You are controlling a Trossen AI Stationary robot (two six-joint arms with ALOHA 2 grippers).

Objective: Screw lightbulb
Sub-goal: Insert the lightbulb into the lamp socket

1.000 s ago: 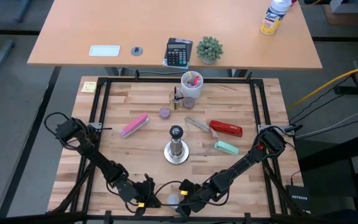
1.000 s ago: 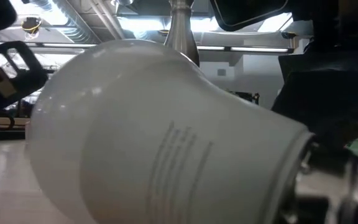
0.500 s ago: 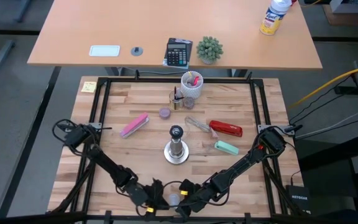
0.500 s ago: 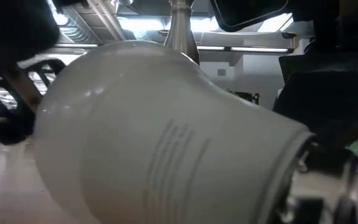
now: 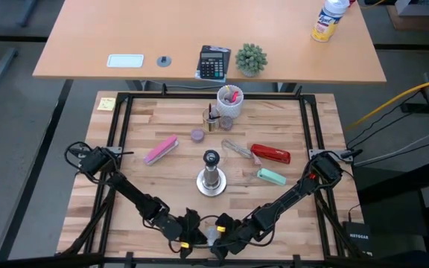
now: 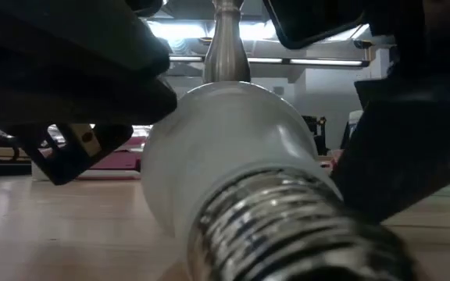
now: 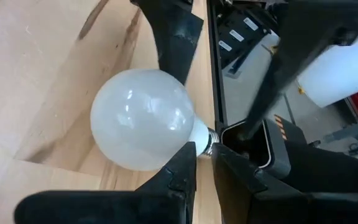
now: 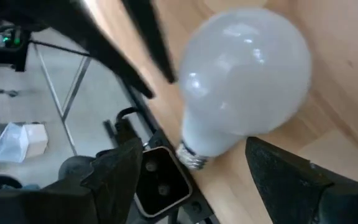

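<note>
White bulb [image 5: 210, 237] lay on its side at the bench's [image 5: 170, 175] near edge. Left gripper [image 5: 190, 240], fingers nearly together, touched it. Right gripper [image 5: 226, 240] straddled it, fingers wide apart.

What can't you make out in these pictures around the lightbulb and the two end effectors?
- High view: the lightbulb is a small pale spot between the left end effector and the right end effector; contact is too small to judge.
- Low view: the bulb fills the middle of the frame, hiding most of the socket stand.
- Left wrist view: the screw base is partly hidden behind a dark finger.
</note>
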